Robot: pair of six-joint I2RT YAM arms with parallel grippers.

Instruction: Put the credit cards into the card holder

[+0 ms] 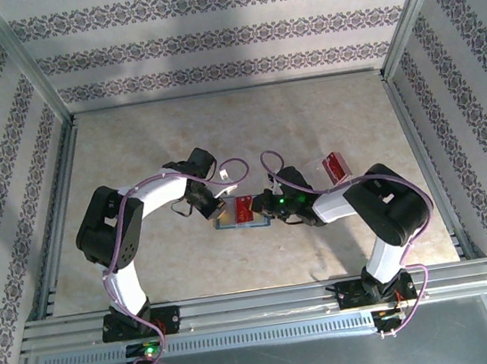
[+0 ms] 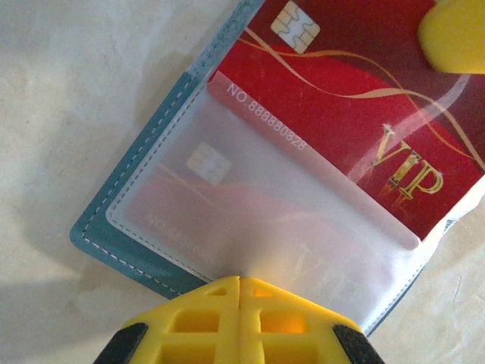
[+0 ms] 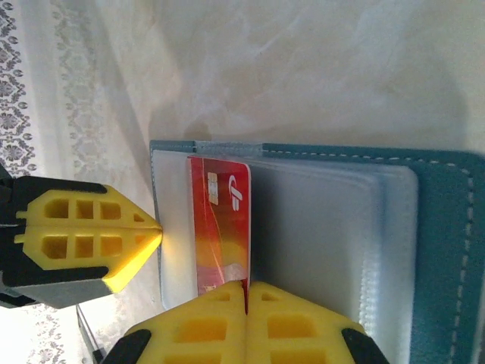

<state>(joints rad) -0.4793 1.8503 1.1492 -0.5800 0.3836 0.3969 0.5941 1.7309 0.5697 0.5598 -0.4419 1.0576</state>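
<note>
the clear pocket of the card holder (image 2: 250,220), laid open on the table (image 1: 219,131), is pinched by the closed left gripper (image 2: 239,282). a red credit card (image 3: 220,220), partly slid in, is clamped by the right gripper (image 3: 245,288). another red card (image 1: 337,166) is seen lying further right.

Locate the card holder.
Top view: the card holder lies open at the table's centre, between both arms' jaws, with a loose credit card to its right.

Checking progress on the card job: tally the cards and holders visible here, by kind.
Red cards: 3 (one loose, one half inserted, one fully inside)
Card holder: 1
Total: 4
</note>
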